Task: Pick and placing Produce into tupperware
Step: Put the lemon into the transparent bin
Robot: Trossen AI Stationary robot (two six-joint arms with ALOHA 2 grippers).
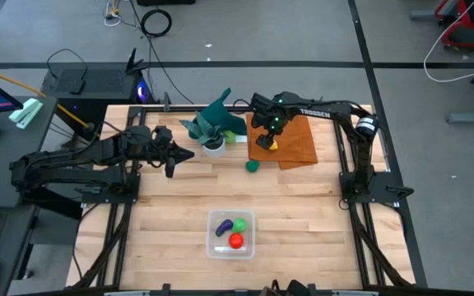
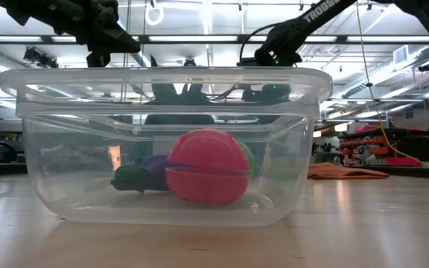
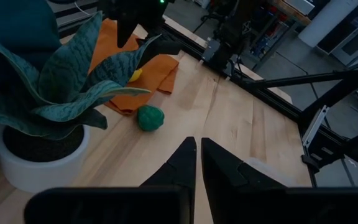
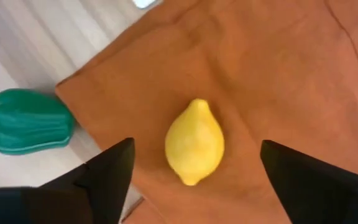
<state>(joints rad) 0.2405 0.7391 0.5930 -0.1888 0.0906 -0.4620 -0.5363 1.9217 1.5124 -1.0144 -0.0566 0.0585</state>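
Lemon (image 4: 194, 142) lies between spread right end effector (image 4: 194, 180) fingers — untouched, on cloth (image 4: 278, 81).

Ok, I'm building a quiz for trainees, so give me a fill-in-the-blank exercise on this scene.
1. The small yellow toy lemon lies on the orange-brown ____.
2. The right tool hovers over the lemon with its fingers ____.
3. The dark green toy pepper rests on the bare wooden ____.
4. The red toy fruit sits inside the clear plastic ____.

Missing words: cloth; open; table; box
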